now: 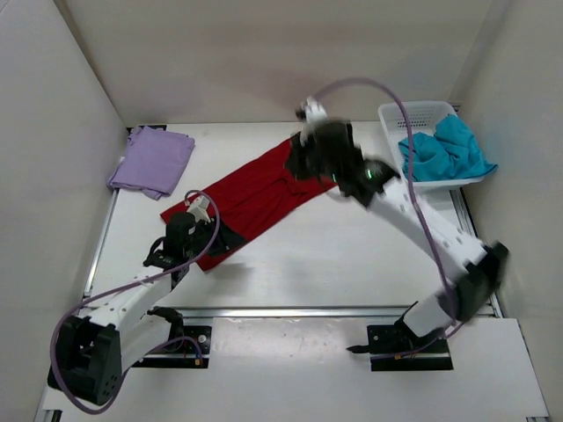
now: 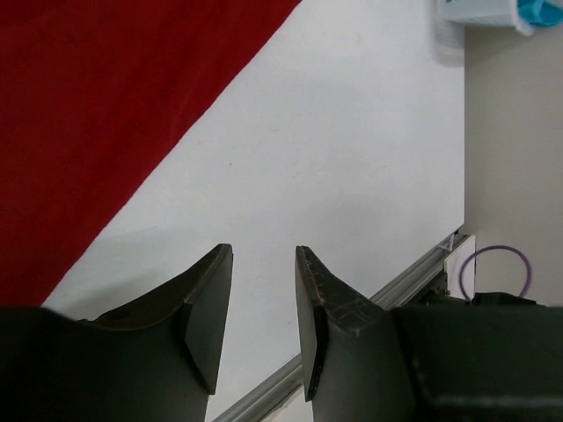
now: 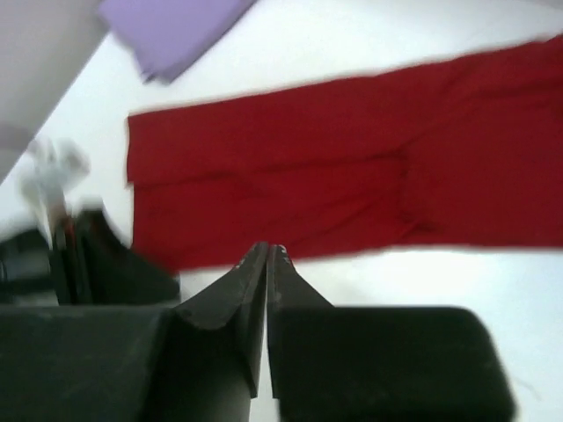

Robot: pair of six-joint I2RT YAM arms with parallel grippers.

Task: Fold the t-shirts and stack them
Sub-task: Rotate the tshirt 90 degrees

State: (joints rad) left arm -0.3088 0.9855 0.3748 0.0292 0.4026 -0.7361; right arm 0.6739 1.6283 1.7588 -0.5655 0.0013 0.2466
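On table (image 1: 352,255), two t-shirts (image 1: 255,189); third (image 1: 450,149) apparently in basket (image 1: 413,112)

Plain deep red t-shirt (image 1: 255,189) across the middle. Plain lavender t-shirt (image 1: 154,160) at far left. Plain teal blue t-shirt (image 1: 449,149) at far right, in a white lattice-patterned basket (image 1: 393,123). White table (image 1: 334,255), off-white walls (image 1: 264,53). Matte black left gripper (image 2: 264,259) and right gripper (image 3: 266,255); white arm links (image 1: 422,224); purple cables (image 1: 362,81); small green light (image 1: 369,173) on the right arm.
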